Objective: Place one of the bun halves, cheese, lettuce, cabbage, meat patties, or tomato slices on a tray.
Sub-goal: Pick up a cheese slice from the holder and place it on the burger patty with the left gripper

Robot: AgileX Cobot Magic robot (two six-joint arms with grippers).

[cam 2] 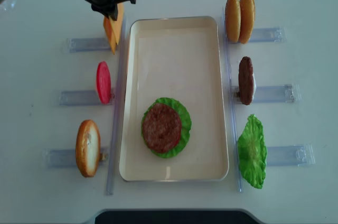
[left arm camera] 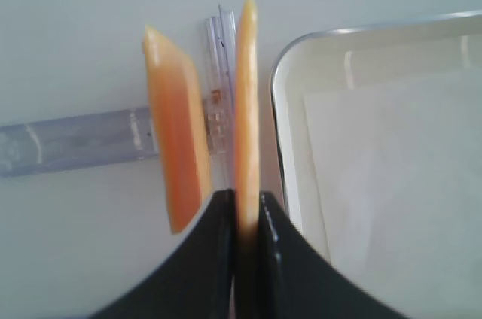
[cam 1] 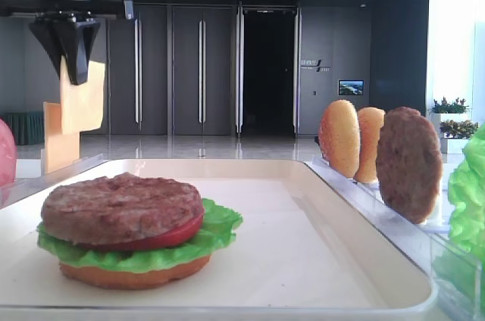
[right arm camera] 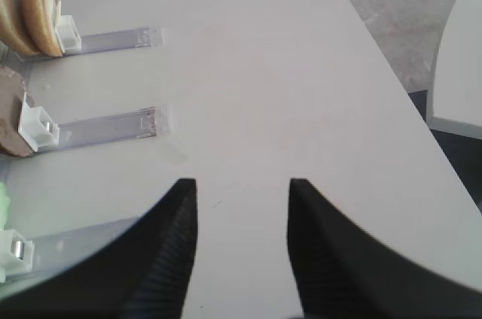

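My left gripper (left arm camera: 245, 202) is shut on the top edge of an upright cheese slice (left arm camera: 245, 101), beside the tray's (left arm camera: 280, 116) far left corner. A second cheese slice (left arm camera: 175, 131) stands just left of it in a clear rack. From above, the gripper (cam 2: 108, 10) hangs over both slices (cam 2: 112, 36). On the tray (cam 2: 174, 55) lies a stack: a meat patty (cam 2: 161, 127) on a tomato slice (cam 1: 178, 234), lettuce (cam 2: 183, 113) and a bun half (cam 1: 129, 274). My right gripper (right arm camera: 242, 182) is open over bare table with nothing between its fingers.
Clear racks flank the tray. On the left stand a tomato slice (cam 2: 103, 82) and a bun half (cam 2: 87, 147). The right side holds two bun halves (cam 2: 239, 18), a patty (cam 2: 245, 80) and lettuce (cam 2: 252, 151).
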